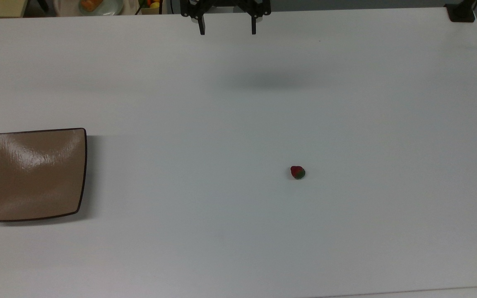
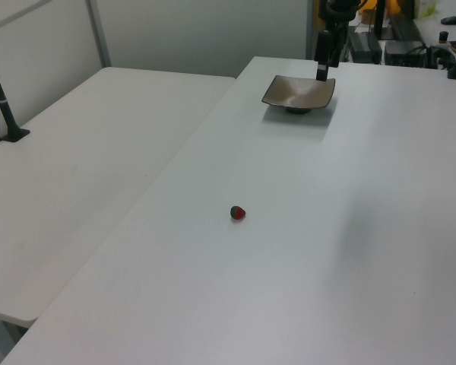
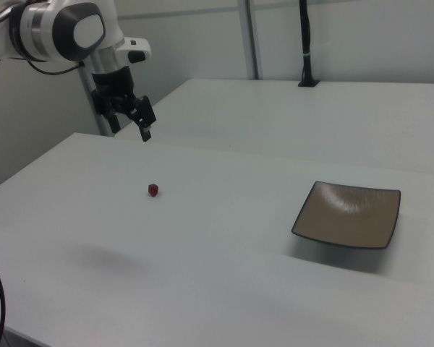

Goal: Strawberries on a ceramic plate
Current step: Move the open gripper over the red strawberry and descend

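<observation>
White tabletop (image 1: 238,231) carries the strawberry (image 1: 297,172) alone near its middle, well apart from the ceramic plate (image 1: 35,176) by the top view's left edge. Best descend straight over the fruit and close gently around its red body. The gripper (image 1: 227,30) hangs wide and empty, high above the top view's far edge.

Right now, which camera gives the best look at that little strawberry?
The top view: the strawberry lies alone on the white table, its red body and green cap both plain. The left view shows it smaller, cap just visible; the right view shows a red speck.
</observation>
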